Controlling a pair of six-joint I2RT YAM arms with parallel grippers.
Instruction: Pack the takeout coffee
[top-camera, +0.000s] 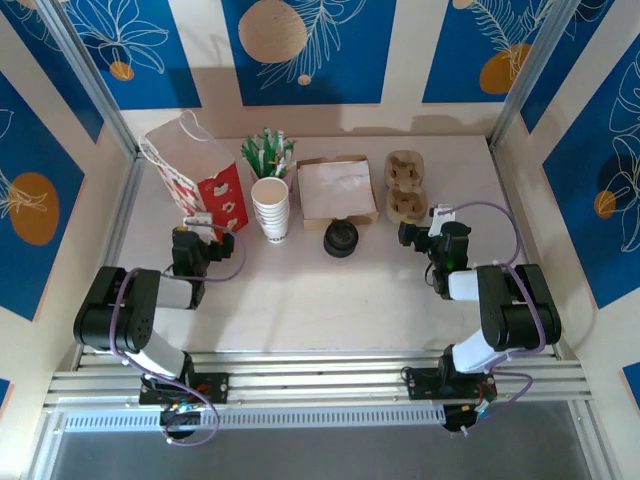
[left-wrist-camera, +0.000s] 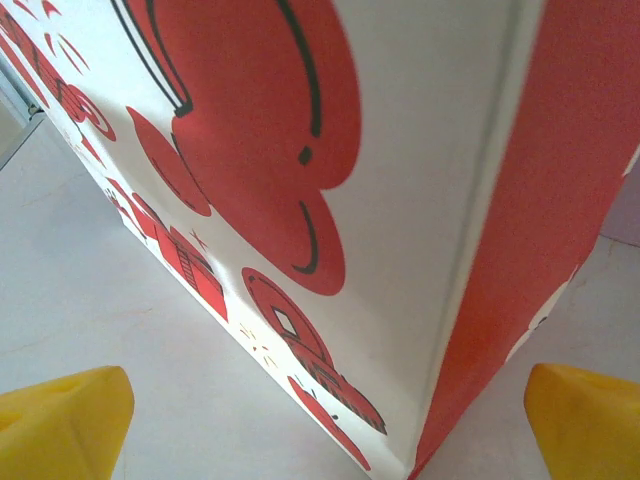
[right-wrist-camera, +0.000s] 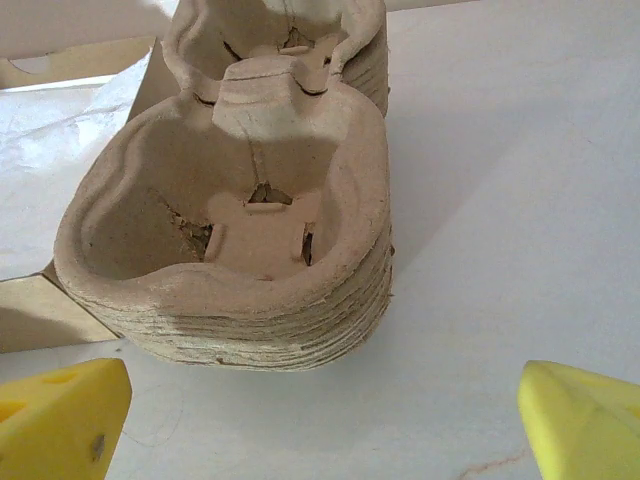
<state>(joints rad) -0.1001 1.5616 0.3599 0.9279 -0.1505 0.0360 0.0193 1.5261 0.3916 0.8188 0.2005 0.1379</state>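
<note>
Noted left gripper (top-camera: 208, 222) wide open and empty facing red-and-white paper bag (top-camera: 190, 165), right gripper (top-camera: 432, 214) likewise before stacked cup carriers (top-camera: 405, 187), stack of white cups standing mid-table between them; risk of nudging bag over, or lifting several nested carriers together.

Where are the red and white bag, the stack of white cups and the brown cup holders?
red and white bag (top-camera: 190, 168): top view, on its patterned side.
stack of white cups (top-camera: 271, 215): top view, on the stack's side.
brown cup holders (right-wrist-camera: 250, 230): right wrist view, in the top holder's near pocket.
</note>
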